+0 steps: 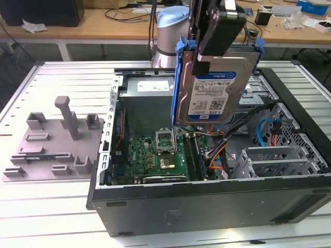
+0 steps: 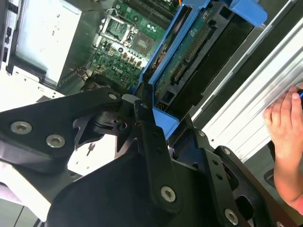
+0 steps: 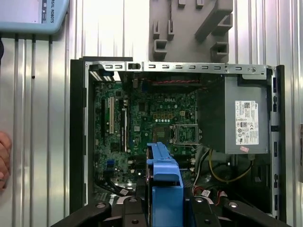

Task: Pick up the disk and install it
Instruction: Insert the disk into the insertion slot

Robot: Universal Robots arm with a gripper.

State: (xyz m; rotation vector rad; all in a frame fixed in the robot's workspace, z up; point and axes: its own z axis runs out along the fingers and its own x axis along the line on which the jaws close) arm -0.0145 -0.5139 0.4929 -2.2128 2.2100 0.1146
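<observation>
Silver-metal, flat and rectangular, with a blue-and-white label and a blue plastic carrier rail: that's the disk [image 1: 217, 88], and it's held up in the air above the open black computer case [image 1: 207, 204], label side turned toward the exterior view and tipped a bit off upright. Its top edge is hidden behind the black gripper [image 1: 206, 54], which is holding it. The arm above gets cut off by the frame.

In the second wrist view the gripper [image 2: 142, 111] is seen holding the blue rail, and the disk [image 2: 203, 56] is shown from its circuit-board side, far end cut off. In the first wrist view the disk [image 3: 164, 175] is seen edge-on as a blue strip, with the gripper [image 3: 164, 208] covering its near end.

A person's hand [image 2: 284, 123] is cut off at the frame edge, down by the ribbed aluminium desk [image 2: 255, 90]; what it's doing can't be made out. Fingertips [image 3: 4, 156] are also caught in the first wrist view.

The case is laid on its side on the desk with the side panel off. Inside, a green motherboard [image 1: 155, 155], a grey metal power supply box [image 1: 150, 95], a tangle of coloured cables [image 1: 220, 155] and a metal drive cage [image 1: 269, 160] can be seen. A grey plastic fixture plate [image 1: 51, 144] is laid just beside the case, on the exterior view's left.
</observation>
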